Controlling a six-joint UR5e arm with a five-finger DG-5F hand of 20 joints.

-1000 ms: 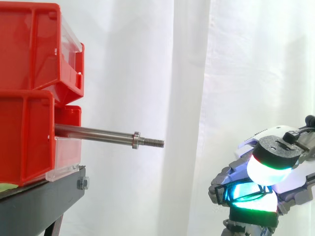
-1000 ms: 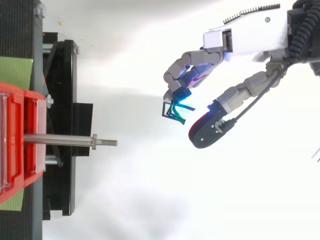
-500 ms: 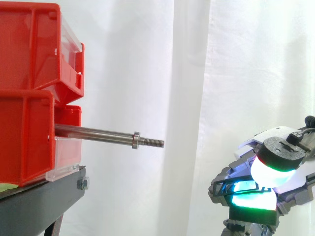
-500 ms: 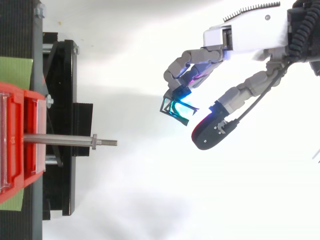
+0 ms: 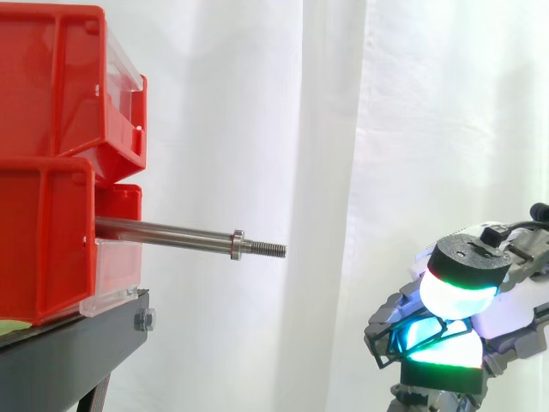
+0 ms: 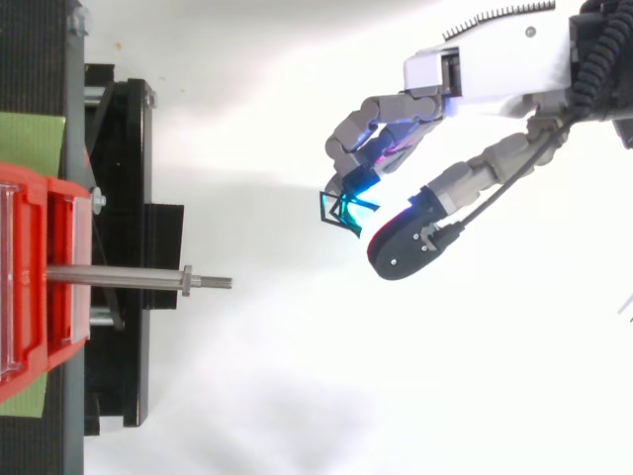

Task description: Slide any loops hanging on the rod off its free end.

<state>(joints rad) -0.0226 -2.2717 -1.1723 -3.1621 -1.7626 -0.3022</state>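
Rod (image 5: 163, 232) is bare. Loop (image 6: 341, 210) is clamped at the tips of the hand (image 6: 495, 64), at 2 o'clock from the rod tip, seen from above. With so thin a hold, the loop may be dropped.

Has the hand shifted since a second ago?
Yes, slightly: the hand, pinching a thin black loop, has swung its thumb pad a little closer to the rod's threaded tip.

One steel rod (image 5: 163, 233), one collar nut (image 5: 237, 245) near its threaded tip, two red bins (image 5: 51, 86) stacked at the near side, one black stand (image 6: 119, 198), one robot hand (image 6: 495, 69), one small dark loop (image 6: 339, 212) pinched at its fingertips, one white curtain (image 5: 343, 129) behind.
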